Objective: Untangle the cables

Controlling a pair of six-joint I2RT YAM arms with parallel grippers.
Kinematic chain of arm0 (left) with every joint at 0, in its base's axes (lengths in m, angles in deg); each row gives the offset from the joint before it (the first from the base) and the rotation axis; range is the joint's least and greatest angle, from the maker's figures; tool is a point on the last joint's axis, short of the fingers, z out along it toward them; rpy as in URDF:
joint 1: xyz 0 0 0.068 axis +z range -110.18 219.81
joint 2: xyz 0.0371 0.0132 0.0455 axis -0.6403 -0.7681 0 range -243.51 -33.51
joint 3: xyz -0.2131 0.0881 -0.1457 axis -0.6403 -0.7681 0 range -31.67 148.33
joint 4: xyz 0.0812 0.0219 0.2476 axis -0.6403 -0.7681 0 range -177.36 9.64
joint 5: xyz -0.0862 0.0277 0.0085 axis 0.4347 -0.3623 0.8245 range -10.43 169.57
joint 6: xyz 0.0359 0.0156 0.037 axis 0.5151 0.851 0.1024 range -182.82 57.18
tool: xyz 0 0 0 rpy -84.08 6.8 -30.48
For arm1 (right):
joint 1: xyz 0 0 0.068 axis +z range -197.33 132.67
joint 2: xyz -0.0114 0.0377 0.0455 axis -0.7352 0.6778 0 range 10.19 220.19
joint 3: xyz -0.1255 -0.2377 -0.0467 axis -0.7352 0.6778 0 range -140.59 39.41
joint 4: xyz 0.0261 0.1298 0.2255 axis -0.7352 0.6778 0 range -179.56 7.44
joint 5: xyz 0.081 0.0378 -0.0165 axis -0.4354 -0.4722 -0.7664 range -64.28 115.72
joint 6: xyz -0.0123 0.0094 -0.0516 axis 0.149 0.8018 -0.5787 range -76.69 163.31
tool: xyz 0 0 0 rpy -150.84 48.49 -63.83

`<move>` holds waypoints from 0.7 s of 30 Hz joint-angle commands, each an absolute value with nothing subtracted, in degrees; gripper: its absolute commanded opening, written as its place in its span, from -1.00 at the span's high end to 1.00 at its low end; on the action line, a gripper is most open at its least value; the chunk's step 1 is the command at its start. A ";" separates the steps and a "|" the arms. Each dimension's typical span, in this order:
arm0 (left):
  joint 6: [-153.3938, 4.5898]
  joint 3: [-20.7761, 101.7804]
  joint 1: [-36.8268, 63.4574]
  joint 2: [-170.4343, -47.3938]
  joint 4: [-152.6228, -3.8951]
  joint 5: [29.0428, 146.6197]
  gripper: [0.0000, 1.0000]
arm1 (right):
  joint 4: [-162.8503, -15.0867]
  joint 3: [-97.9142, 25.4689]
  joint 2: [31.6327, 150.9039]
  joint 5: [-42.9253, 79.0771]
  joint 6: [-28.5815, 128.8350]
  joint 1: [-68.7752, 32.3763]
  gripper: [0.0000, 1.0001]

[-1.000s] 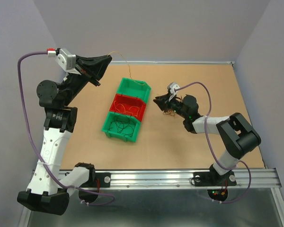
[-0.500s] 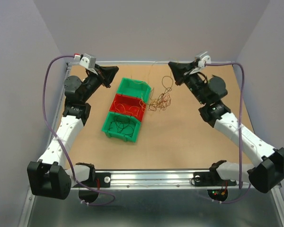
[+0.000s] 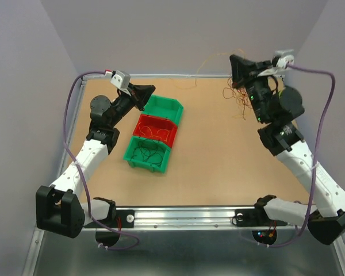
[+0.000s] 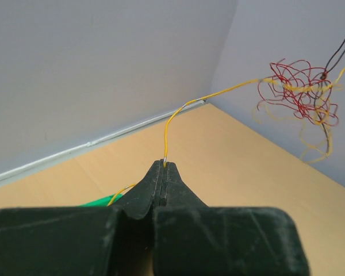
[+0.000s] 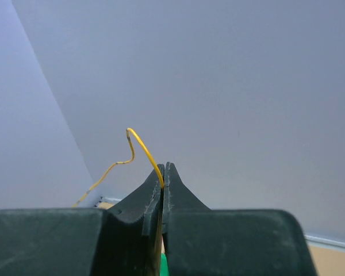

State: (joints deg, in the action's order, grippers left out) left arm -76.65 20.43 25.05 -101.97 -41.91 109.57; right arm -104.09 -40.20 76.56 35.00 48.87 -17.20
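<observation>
At the far edge of the table [image 3: 218, 172], both arms stood raised, tips well apart.

Left gripper [image 4: 164, 165]: jaws pressed flat together, pinching a yellow wire [image 4: 171, 118] at the very tip. The wire rose from the pinch, then ran off to the right in mid-air into a tangle [image 4: 299, 95] of red loops and yellow strands. Two dark strands left the tangle upward, out of frame. A short yellow tail showed below the left finger.

Right gripper [image 5: 164, 168]: jaws likewise closed, gripping a yellow strand [image 5: 141, 148] that arched up out of the tip and bent down to the left. Could not tell whether it was the same wire the left one held.

From above: the left gripper [image 3: 149, 92] sat over the far end of a row of three bins. The right gripper [image 3: 234, 59] was high at the far right, with the tangle [image 3: 241, 96] hanging just below it. Could not tell whether the tangle touched the table.

Far green bin [image 3: 168, 107]; the red bin [image 3: 155, 129] held red loops; the near green bin [image 3: 139, 156] held dark loops.
</observation>
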 commanded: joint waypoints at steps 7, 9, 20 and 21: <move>-74.16 18.70 22.41 -99.78 -37.30 107.87 1.00 | -87.78 -26.16 81.65 43.76 59.05 -17.36 0.99; -73.63 18.43 21.71 -99.51 -37.30 107.52 1.00 | -78.85 -48.93 78.05 35.44 58.35 -15.08 0.99; -73.37 18.17 20.92 -100.21 -37.30 106.73 1.00 | -85.10 -31.06 75.40 42.65 58.24 -12.87 0.99; -73.28 18.17 20.92 -100.39 -37.30 106.73 1.00 | -88.30 -23.85 76.10 43.72 59.82 -13.92 0.99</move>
